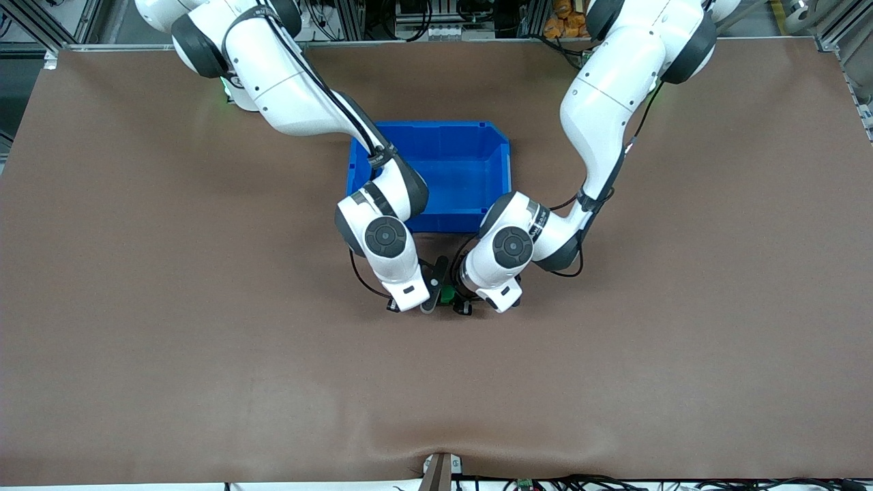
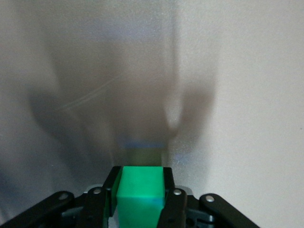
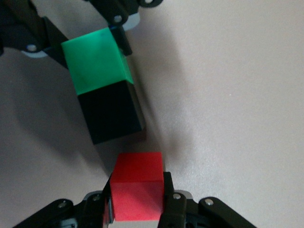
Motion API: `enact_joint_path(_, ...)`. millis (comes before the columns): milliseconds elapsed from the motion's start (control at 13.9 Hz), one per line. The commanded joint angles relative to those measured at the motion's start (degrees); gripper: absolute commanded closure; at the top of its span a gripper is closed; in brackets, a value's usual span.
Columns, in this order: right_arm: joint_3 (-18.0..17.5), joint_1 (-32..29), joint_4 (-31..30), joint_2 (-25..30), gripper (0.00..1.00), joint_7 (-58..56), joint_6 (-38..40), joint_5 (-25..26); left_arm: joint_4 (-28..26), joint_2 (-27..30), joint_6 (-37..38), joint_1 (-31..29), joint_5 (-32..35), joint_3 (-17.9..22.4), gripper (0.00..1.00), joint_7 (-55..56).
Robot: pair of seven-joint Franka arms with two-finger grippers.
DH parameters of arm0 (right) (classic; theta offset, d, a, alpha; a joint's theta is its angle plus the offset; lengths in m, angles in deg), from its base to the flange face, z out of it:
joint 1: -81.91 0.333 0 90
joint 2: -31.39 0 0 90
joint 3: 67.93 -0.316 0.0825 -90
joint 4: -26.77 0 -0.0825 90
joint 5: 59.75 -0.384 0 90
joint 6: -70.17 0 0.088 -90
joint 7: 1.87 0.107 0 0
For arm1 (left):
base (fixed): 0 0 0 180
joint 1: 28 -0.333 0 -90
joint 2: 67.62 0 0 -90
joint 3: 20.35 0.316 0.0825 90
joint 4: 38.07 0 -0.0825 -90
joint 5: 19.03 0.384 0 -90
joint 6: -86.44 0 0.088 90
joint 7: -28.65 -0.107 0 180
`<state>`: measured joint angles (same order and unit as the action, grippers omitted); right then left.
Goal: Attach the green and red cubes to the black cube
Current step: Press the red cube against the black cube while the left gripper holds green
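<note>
My left gripper [image 2: 141, 176] is shut on the green cube [image 2: 140, 190]. In the right wrist view the green cube [image 3: 95, 61] is joined face to face with the black cube [image 3: 111, 111], and the left gripper [image 3: 88, 45] holds the pair by the green one. My right gripper [image 3: 138, 184] is shut on the red cube [image 3: 137, 183], close to the black cube's free end with a small gap showing. In the front view both hands meet over the table just nearer the camera than the bin, with the green cube [image 1: 447, 294] between them. The black cube is hidden in the left wrist view.
A blue bin [image 1: 501, 164] stands at the table's middle, farther from the camera than the two hands. Brown table surface [image 1: 204, 341] spreads around on all sides.
</note>
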<state>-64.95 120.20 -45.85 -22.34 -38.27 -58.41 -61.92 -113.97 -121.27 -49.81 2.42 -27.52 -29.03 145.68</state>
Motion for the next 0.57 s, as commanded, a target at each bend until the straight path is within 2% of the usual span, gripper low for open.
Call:
enact_joint_path(0, 0.1, 1.3, 2.1, -2.0, 1.00, 1.0, -1.1, -0.4, 1.0, 0.0, 1.1, 0.9, 0.1, 0.9, 1.00, 2.2)
enact_joint_path(430, 0.1, 2.2, 2.4, -2.5, 1.00, 3.4, -2.3, -0.5, 1.1, 0.0, 1.0, 0.8, 0.0, 0.9, 1.00, 2.5)
enact_joint_path(502, 0.1, 2.1, 2.4, -2.5, 0.89, 3.4, -2.3, -0.5, 1.1, 0.1, 1.0, 0.8, 0.0, 0.9, 1.00, 2.5)
